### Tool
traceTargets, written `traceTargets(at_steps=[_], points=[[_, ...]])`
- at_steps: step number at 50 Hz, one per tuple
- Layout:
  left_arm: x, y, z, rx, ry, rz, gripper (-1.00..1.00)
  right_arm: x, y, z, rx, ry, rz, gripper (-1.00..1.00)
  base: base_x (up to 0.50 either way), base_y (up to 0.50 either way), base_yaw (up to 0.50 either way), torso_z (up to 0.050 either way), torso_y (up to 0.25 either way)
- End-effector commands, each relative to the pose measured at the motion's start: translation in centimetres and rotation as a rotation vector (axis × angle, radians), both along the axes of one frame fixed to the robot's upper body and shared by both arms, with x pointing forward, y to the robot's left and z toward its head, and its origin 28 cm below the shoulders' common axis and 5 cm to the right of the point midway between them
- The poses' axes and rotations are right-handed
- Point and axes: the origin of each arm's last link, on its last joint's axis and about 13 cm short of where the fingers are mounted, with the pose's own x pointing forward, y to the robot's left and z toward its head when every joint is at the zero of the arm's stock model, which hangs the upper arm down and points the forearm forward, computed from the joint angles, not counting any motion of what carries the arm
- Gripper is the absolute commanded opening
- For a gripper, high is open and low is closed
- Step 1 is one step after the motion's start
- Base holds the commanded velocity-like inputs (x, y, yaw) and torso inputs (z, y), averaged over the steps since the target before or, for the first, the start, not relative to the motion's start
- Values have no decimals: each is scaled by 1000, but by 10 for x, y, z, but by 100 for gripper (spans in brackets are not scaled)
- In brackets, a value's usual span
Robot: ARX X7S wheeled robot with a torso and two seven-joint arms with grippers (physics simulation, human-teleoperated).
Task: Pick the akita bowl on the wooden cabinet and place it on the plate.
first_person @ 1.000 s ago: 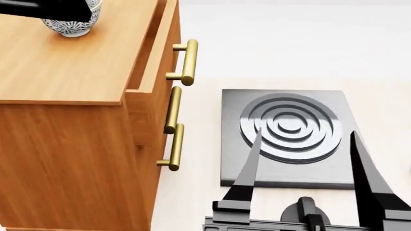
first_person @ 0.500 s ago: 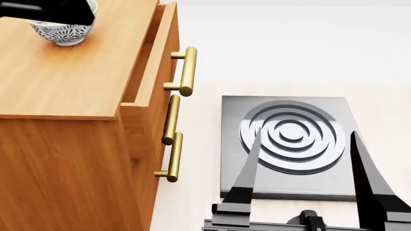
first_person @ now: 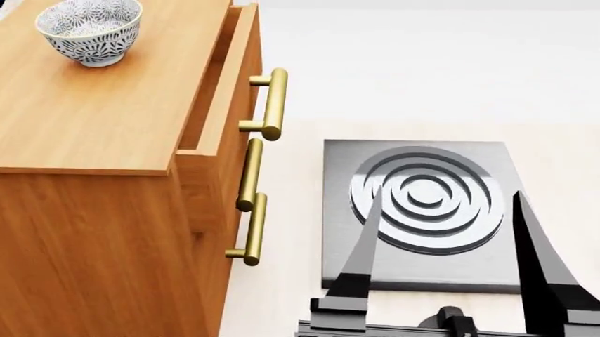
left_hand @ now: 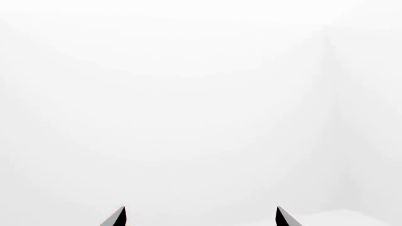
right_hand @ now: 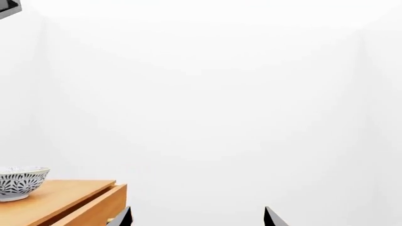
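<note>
The akita bowl (first_person: 89,28), white with a dark blue leaf pattern, stands upright on top of the wooden cabinet (first_person: 103,105), near its back left; it also shows in the right wrist view as the bowl (right_hand: 19,182) on the cabinet (right_hand: 69,200). My right gripper (first_person: 447,194) hangs open over the stove plate, well to the right of and below the bowl, with nothing between its fingers (right_hand: 197,209). The left gripper (left_hand: 200,209) is open and faces only a white wall; it does not show in the head view. The stove plate is in view.
A dark grey stove plate (first_person: 417,270) with raised concentric rings lies on the pale floor right of the cabinet. The cabinet's top drawer (first_person: 220,84) stands slightly pulled out, and brass bar handles (first_person: 272,102) stick out toward the stove plate.
The dark left arm that covered the bowl at the head view's top left has gone out of that view, and the bowl now shows whole. The right gripper has not moved.
</note>
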Motion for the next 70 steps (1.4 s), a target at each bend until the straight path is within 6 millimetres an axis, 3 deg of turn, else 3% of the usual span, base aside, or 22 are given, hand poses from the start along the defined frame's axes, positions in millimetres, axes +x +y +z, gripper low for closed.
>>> traceTargets(at_steps=[1,13,32,39,43,54,70], points=[[18,-5,18,34,22,-15,100,-1,-1,1,7,-4,-3,100,0,0,0,0,0],[44,3,64,-57,73,-30,100,-1,-1,2,7,-8,2,100,0,0,0,0,0],[106,0,86,11,152,-45,100,1,-1,0,-5,-1,3,100,0,0,0,0,0],[125,0,96,102,155,62,100,2,-1,-1,-7,1,3,100,0,0,0,0,0],[135,1,95,184,170,158,100,4,-1,-2,-2,3,-2,100,0,0,0,0,0],[142,13,80,117,310,221,100,5,0,-3,-9,7,3,100,0,0,0,0,0],[141,33,77,-61,404,281,100,6,-1,-3,-8,8,-1,100,0,0,0,0,0]])
